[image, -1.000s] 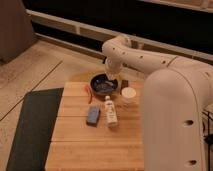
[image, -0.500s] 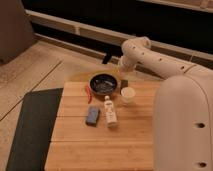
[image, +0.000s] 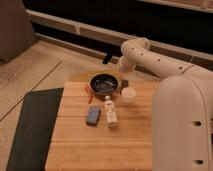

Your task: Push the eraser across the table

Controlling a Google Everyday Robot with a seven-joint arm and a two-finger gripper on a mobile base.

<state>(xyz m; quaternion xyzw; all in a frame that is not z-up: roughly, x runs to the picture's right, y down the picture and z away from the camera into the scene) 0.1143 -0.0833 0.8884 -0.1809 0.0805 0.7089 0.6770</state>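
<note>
The claw (image: 107, 58) hung closed beyond the far edge of the worktop (image: 75, 150), above the floor, at the end of the white arm (image: 145, 54). The eraser (image: 93, 115) lay flat on the worktop well apart from the claw, on the camera's side of it, touched by nothing. Between claw and eraser sat a black bowl (image: 104, 84), with a red-handled tool (image: 89, 93) just beside the bowl on the near side. A white bottle (image: 110, 111) lay on its side just beside the eraser, and a white cup (image: 128, 95) stood near the bowl, below the arm. The worktop was pale joined planks. A dark floor mat (image: 30, 125) lay alongside it on a speckled floor (image: 45, 65), and a dark wall ran behind the claw.
</note>
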